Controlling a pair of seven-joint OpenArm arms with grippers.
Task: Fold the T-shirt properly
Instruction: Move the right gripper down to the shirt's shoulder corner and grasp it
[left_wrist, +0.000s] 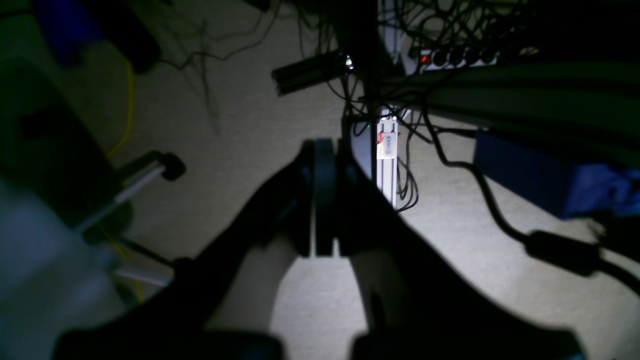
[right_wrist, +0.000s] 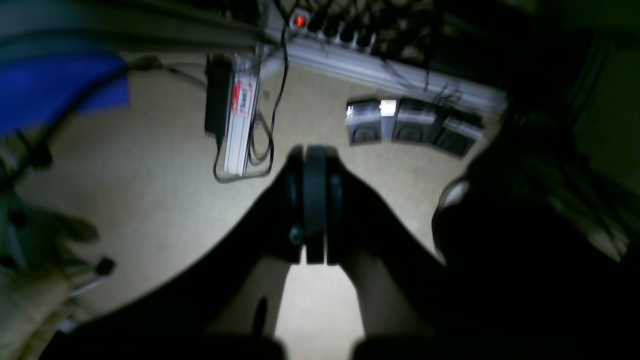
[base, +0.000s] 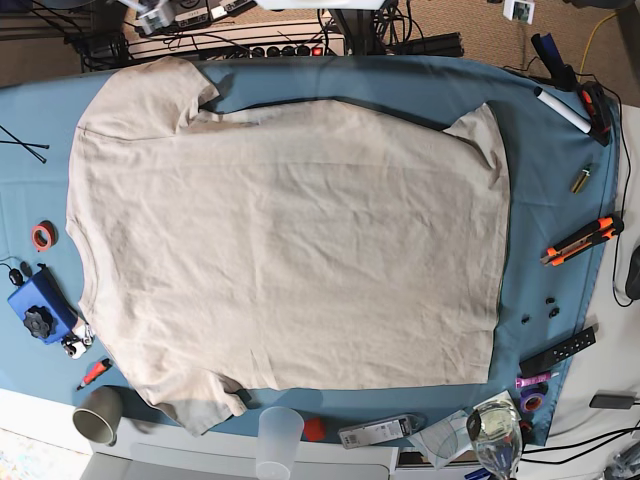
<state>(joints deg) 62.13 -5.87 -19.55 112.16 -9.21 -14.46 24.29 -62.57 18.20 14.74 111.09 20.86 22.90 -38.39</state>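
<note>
Nearest the base camera, along the front edge of the bench (base: 560, 120), stand a translucent plastic cup (base: 279, 437), a grey-green paper cup (base: 97, 414), a small red object (base: 314, 430) and a wine glass (base: 494, 430). All sit just beside the shirt's lower sleeve and side edge, so a fold drawn toward this edge could knock them.

The T-shirt (base: 290, 240) lies spread flat over the blue cloth, collar end toward the view's left, hem toward the right, one sleeve near the front edge and one at the far edge. It appears laid out this way so that both arms can reach its sides; no fold is made yet.

Around it lie a red tape roll (base: 42, 236), a blue box (base: 35, 303), an orange utility knife (base: 580, 241) and a marker (base: 560, 108), all apart from the fabric.

Neither arm is over the bench. Each wrist view looks down at the carpeted floor with cables: the left tool (left_wrist: 324, 197) and the right tool (right_wrist: 315, 200) are both pressed closed on nothing, and both arms are moving.
</note>
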